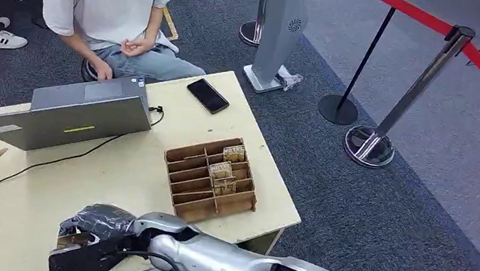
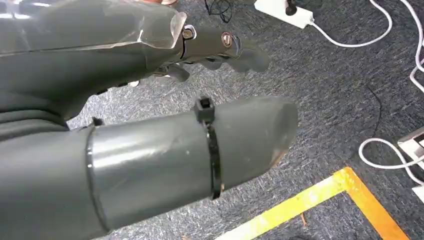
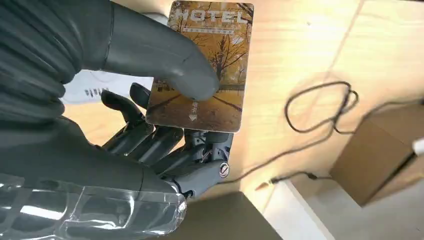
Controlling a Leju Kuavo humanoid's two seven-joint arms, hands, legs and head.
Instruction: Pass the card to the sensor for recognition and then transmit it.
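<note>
Plainly the right hand (image 3: 165,130) pinches the hotel card (image 3: 205,65) between thumb and fingers, over the surface (image 1: 114,182). It looks thin, light, stiff and slick, best held flat near one end. The wooden tray (image 1: 243,201) holds more cards upright in several compartments. Left hand (image 2: 210,45) hangs, fingers loosely curled, empty.

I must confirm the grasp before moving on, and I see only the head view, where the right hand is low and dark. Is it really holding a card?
Observer: Yes. In the right wrist view the right hand pinches a card between thumb and fingers.
Operator: Which card is it?
Observer: It is printed HOTEL, with an autumn tree picture.
Operator: And the left hand?
Observer: The left hand holds nothing; it hangs over grey carpet with white cables.
</note>
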